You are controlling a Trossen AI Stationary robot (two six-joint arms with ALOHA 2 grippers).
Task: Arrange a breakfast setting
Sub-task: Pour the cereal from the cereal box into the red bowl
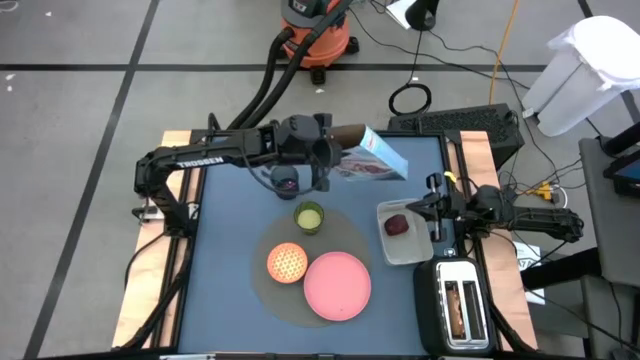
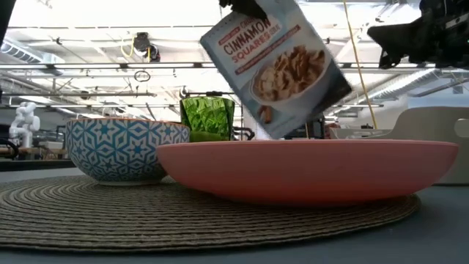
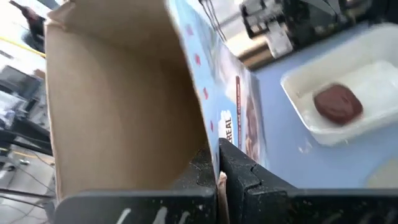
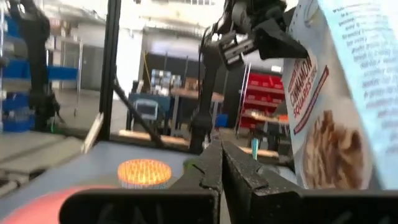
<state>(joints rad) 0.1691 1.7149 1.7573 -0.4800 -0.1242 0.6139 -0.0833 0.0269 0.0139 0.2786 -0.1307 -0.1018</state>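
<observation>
My left gripper [image 1: 335,155] is shut on the open cereal box [image 1: 378,160], which hangs tilted over the table's far middle [image 2: 275,70]. A dark blue mug [image 1: 287,182] with a purple spoon stands below the left arm. On the round grey mat [image 1: 262,295] sit the green cup [image 1: 308,216], the small orange bowl [image 1: 287,262] and the pink plate [image 1: 337,284]. The dark red fruit [image 1: 398,226] lies in a white tub [image 1: 412,255]. Toast stands in the black toaster [image 1: 458,308]. My right gripper [image 1: 432,195] moves shut at the right. My left gripper holds the cereal box by one wall at its open top end [image 3: 214,134]. One finger [image 3: 200,171] is inside the box and the other [image 3: 242,177] is outside on the printed face. The box hangs tilted below the gripper [image 2: 245,7]; the plate hides its lower corner.
The toaster stands at the near right corner, with the tub just beyond it. The blue table top [image 1: 220,240] is bare left of the mat. An orange vacuum [image 1: 315,35] and cables lie on the floor beyond the far edge.
</observation>
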